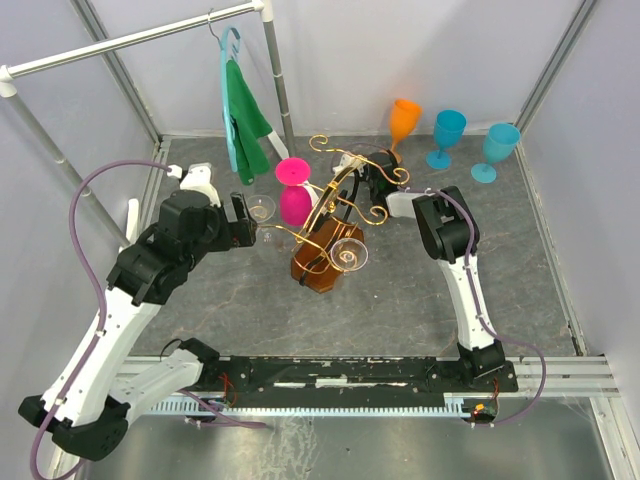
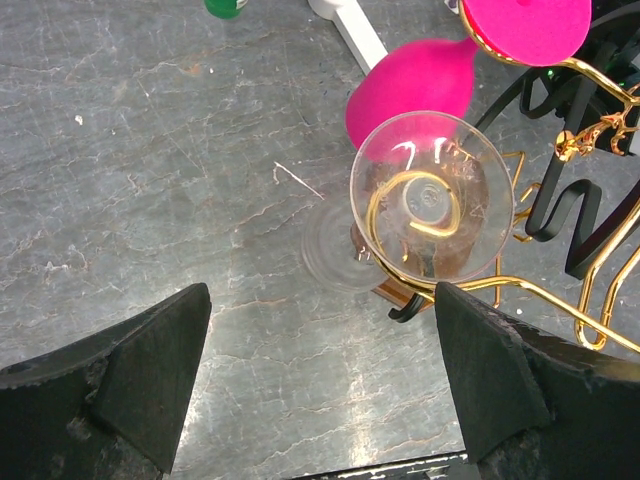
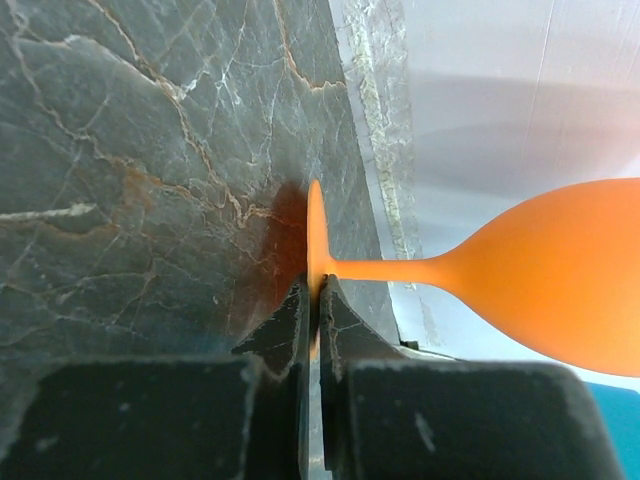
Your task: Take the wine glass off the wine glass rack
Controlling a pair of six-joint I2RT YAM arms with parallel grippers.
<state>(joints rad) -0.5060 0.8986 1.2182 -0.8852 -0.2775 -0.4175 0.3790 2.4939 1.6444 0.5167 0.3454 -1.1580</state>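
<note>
The gold wire wine glass rack (image 1: pixel 330 205) with its amber-brown base (image 1: pixel 318 268) stands mid-table. A clear wine glass (image 1: pixel 260 208) hangs upside down from its left arm, and shows in the left wrist view (image 2: pixel 430 195) held by a gold scroll. A second clear glass (image 1: pixel 348 253) and a pink glass (image 1: pixel 293 192) also hang there. My left gripper (image 1: pixel 250 224) is open and empty (image 2: pixel 320 390), just short of the left clear glass. My right gripper (image 1: pixel 383 163) is shut (image 3: pixel 316 300) on the foot of an orange wine glass (image 3: pixel 540 270), low over the table behind the rack.
Two teal glasses (image 1: pixel 448 133) (image 1: pixel 497 150) stand at the back right. A grey clothes rail (image 1: pixel 130 40) with a green cloth on a hanger (image 1: pixel 245 120) is at the back left. Walls close in the table's sides and back.
</note>
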